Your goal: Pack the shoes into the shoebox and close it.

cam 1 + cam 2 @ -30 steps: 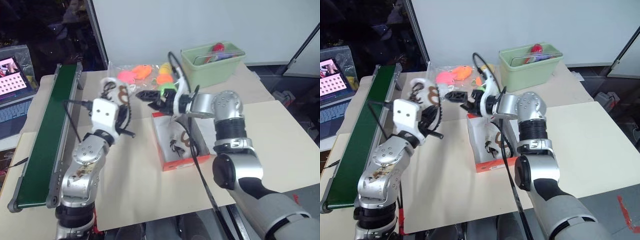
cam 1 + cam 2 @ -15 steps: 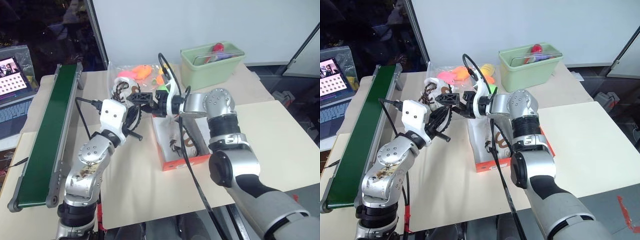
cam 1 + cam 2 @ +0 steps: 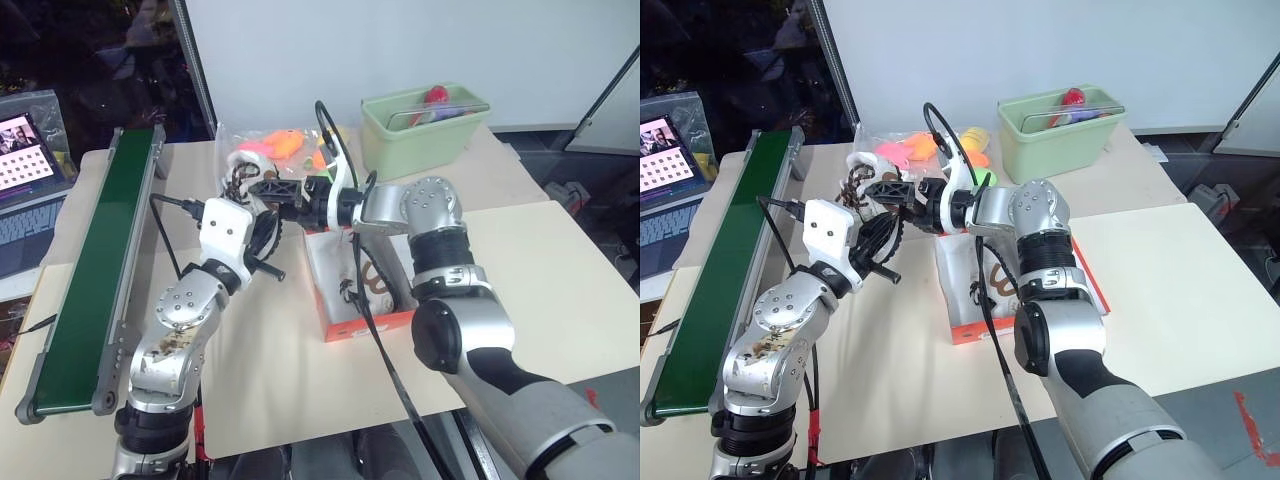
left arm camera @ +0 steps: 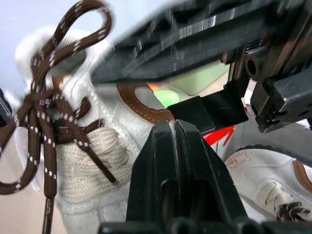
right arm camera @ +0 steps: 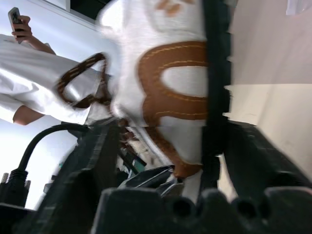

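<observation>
item: white shoe [image 4: 97,146], dark brown laces, brown trim. held up above the table, pinched in the left gripper [image 4: 173,127], whose black fingers are pressed together on its collar edge. the right gripper [image 3: 272,190] meets it from the opposite side; its two fingers [image 5: 217,73] stand on either side of the shoe's heel part, narrowing on it; whether they press it yet cannot be told.

item: second shoe [image 3: 372,283], same make. lies inside the shoebox, below and to the right of both grippers.

item: shoebox [image 3: 350,328], red-orange outside, white inside, standing open on the table beneath the right forearm.

item: pale green tub [image 3: 425,128], far side of the table, well beyond the right gripper.

item: coloured plastic toys [image 3: 275,145], just beyond the two grippers.

item: green conveyor belt [image 3: 95,265], well left of the left gripper.
</observation>
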Action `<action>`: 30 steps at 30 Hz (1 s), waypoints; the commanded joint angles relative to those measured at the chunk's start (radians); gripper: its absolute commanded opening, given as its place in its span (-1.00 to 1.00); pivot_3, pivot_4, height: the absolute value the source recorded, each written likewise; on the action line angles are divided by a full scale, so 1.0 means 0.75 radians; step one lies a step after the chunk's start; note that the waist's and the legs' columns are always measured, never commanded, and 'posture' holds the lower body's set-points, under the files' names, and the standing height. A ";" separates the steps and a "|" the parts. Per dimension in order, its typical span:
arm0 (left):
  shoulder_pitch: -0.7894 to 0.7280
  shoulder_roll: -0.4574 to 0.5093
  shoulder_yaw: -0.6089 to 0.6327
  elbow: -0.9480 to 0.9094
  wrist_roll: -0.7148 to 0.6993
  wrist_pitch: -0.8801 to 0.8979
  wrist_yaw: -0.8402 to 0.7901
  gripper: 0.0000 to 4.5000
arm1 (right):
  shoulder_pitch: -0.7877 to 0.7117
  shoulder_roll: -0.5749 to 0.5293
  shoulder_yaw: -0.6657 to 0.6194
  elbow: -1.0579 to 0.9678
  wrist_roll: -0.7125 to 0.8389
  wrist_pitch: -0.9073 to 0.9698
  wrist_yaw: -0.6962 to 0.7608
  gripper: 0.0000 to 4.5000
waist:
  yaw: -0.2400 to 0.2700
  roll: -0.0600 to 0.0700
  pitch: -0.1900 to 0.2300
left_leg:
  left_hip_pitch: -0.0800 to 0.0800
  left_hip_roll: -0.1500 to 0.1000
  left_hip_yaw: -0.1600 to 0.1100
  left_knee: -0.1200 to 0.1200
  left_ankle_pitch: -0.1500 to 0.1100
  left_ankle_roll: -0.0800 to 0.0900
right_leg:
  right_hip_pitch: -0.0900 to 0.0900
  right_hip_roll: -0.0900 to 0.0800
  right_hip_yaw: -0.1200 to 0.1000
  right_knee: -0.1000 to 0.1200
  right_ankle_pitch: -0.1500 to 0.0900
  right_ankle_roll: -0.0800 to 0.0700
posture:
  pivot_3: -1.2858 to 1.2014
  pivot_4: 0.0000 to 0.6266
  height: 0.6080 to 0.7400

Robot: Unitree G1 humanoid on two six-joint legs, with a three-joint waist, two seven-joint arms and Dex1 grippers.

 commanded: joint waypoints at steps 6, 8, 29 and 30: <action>-0.017 0.017 0.006 -0.007 0.001 -0.035 0.007 -1.00 | -0.004 0.058 -0.037 -0.163 0.076 0.013 0.004 -0.81 | -0.001 0.000 0.000 | 0.000 0.000 0.000 0.000 0.000 0.000 | -0.001 0.000 0.000 0.001 0.000 0.000 | 0.03 -0.52 1.00; -0.022 0.020 0.009 0.006 0.006 -0.030 0.013 -1.00 | -0.003 0.070 -0.057 -0.199 0.103 0.026 -0.003 -0.88 | 0.000 0.000 0.000 | 0.000 0.000 0.000 0.000 0.000 0.000 | -0.001 0.000 0.000 0.001 0.000 0.000 | 0.03 -0.52 1.00; 0.022 0.040 0.069 -0.096 -0.020 -0.102 0.024 0.05 | 0.188 0.069 -0.109 -0.450 -0.110 -0.490 -0.312 -0.88 | -0.005 0.000 0.000 | -0.002 0.000 0.001 0.006 0.000 0.000 | -0.006 0.000 0.001 0.010 0.000 0.000 | 0.03 -0.52 1.00; 0.036 0.045 0.104 -0.102 -0.039 -0.082 0.025 0.05 | 0.198 0.024 -0.053 -0.474 -0.166 -0.518 -0.285 -0.88 | -0.004 0.000 0.000 | -0.003 0.000 0.002 0.008 0.000 0.000 | -0.006 0.000 0.001 0.010 0.000 0.000 | 0.03 -0.52 1.00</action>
